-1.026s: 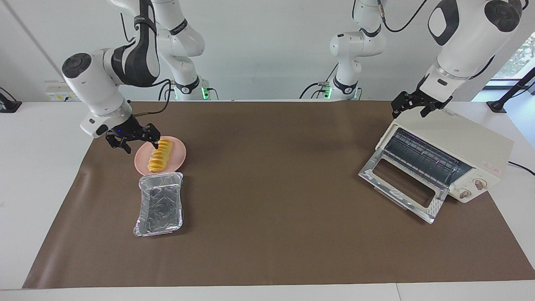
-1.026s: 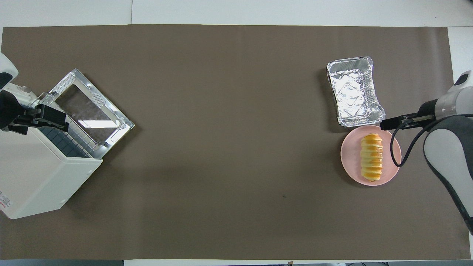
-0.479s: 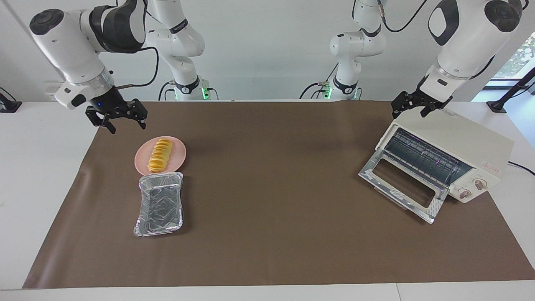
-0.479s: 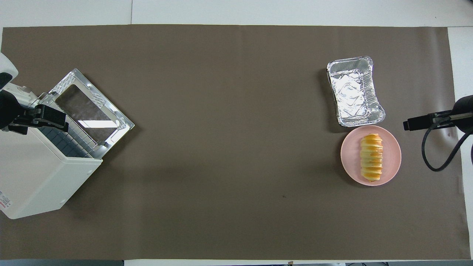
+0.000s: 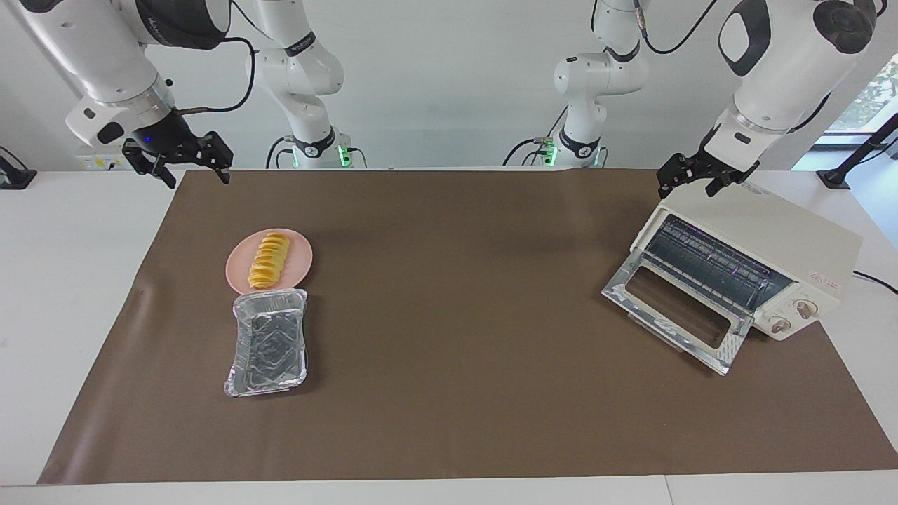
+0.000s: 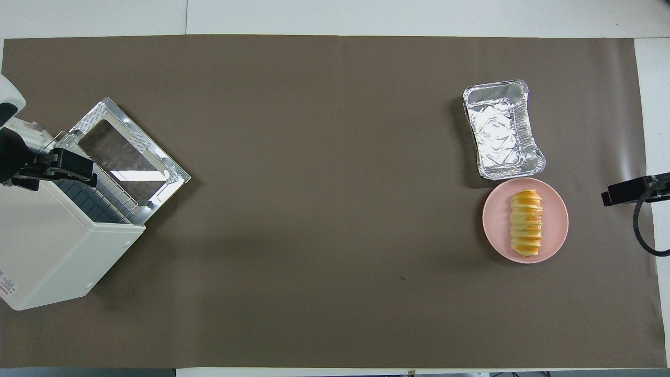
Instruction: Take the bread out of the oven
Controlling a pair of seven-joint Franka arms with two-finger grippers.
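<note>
One bread point(image 5: 268, 261) on plate point(image 5: 298, 265), right pincer point(image 5: 198, 172) well apart

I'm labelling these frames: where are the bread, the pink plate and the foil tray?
bread point(image 6: 526, 224): overhead view, middle of the ridged loaf.
pink plate point(image 6: 495, 220): overhead view, bare rim beside the loaf.
foil tray point(image 5: 268, 344): facing view, crinkled floor.

The brown-covered surface point(image 5: 449, 393) carries the oven point(image 5: 744, 270) at right of the facing frame, door dropped open, and at left a pink plate point(image 5: 238, 266) touching a foil tray point(image 5: 269, 344) below it.
</note>
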